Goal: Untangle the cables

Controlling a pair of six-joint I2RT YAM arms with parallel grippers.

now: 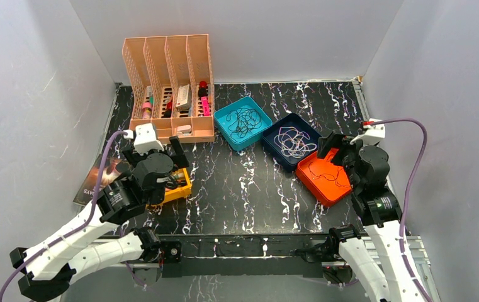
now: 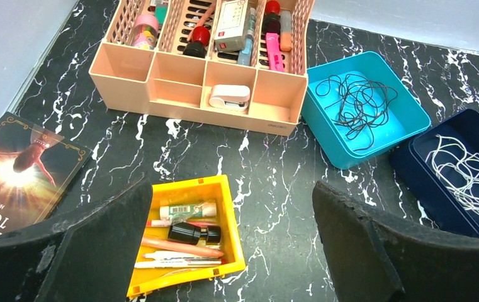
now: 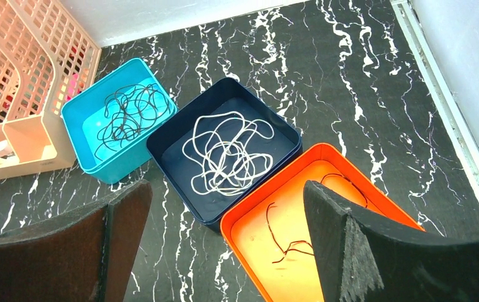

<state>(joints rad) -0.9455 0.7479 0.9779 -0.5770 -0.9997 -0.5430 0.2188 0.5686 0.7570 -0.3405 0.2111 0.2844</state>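
Right black two-finger gripper [image 3: 227, 248] gaping open and empty over the orange plastic tray [image 3: 343, 167] and its thin dark cable [image 3: 274, 236], white wire tangle [image 3: 227, 157] in the navy tray [image 3: 262, 107] just far-left of the jaws, black tangle [image 3: 126, 113] in the teal tray [image 3: 102, 86] beyond; left gripper [image 2: 230, 245] open too, well away.

We're seeing blk cables [image 3: 126, 113], teal tray [image 3: 89, 126]; white cables [image 3: 227, 154], navy tray [image 3: 227, 94]; orange tray [image 3: 255, 251] w/ dark cable [image 3: 284, 242]; tabletop [image 3: 325, 75] showing blk/white marbling.
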